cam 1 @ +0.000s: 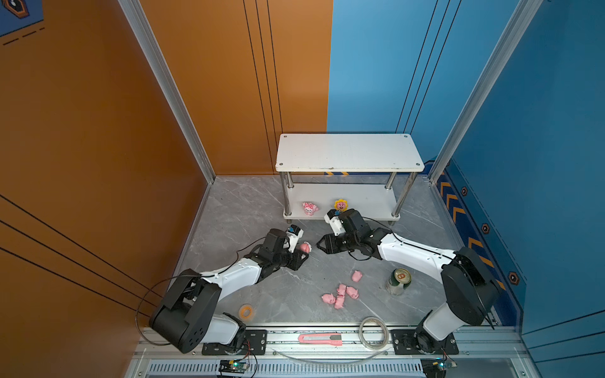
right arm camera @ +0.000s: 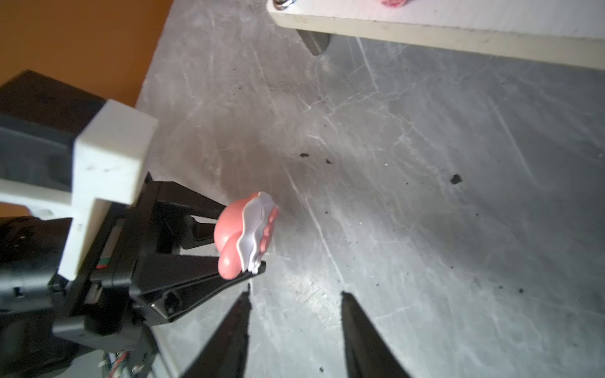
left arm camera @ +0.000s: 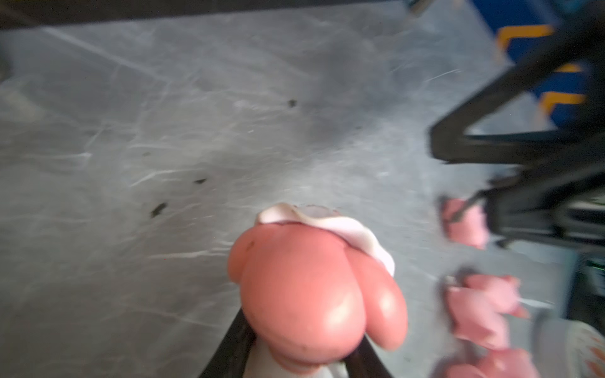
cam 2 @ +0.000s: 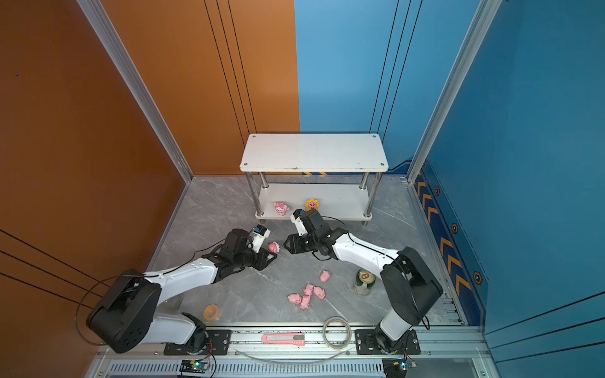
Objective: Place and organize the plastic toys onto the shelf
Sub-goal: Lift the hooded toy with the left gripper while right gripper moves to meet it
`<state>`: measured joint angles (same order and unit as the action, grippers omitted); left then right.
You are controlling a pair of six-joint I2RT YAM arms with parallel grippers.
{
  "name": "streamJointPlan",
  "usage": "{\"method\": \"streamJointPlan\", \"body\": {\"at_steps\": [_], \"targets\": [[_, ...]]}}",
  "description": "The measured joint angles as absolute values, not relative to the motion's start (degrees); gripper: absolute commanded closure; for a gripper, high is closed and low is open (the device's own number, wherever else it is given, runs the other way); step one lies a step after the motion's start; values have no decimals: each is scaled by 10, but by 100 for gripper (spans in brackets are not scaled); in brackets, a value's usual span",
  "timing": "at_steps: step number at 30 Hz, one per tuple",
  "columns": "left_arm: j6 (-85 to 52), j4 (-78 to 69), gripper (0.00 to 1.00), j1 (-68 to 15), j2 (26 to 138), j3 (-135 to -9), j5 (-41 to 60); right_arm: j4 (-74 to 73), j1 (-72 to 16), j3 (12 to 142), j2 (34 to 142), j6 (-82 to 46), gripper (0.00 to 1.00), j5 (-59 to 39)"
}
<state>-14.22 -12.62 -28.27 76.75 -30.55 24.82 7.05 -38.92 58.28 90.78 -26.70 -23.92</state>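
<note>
My left gripper (cam 1: 305,251) is shut on a white-pink figurine (cam 1: 305,247), holding it just above the grey floor; the left wrist view fills with its pink back (left arm camera: 304,294). Just right of it, my right gripper (cam 1: 319,246) is open and empty, its fingertips apart in the right wrist view (right arm camera: 296,294), where the held figurine (right arm camera: 244,232) shows nearby. The white two-tier shelf (cam 1: 347,152) stands behind. On its lower tier are a pink-white figurine (cam 1: 309,208) and a yellow sunflower-faced one (cam 1: 341,205). Several tiny pink pigs (cam 1: 340,294) lie on the floor, one apart (cam 1: 357,276).
A green can (cam 1: 398,280) stands beside the right arm. An orange tape roll (cam 1: 246,311) lies near the left arm's base. A pink utility knife (cam 1: 320,339) and a clear tape ring (cam 1: 374,332) rest on the front rail. Walls enclose both sides.
</note>
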Motion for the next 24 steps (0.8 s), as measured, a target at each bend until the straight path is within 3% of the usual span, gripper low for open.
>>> {"method": "streamJointPlan", "body": {"at_steps": [5,12,24], "targets": [[-207,-212,78,-293,725,-296,367,32,-357,559,848,-274,14,-328],[-283,-331,80,-338,702,-295,481,-19,-372,521,754,-288,10,-415],[-334,-366,82,-372,653,-308,526,27,-401,520,660,-257,37,-437]]}}
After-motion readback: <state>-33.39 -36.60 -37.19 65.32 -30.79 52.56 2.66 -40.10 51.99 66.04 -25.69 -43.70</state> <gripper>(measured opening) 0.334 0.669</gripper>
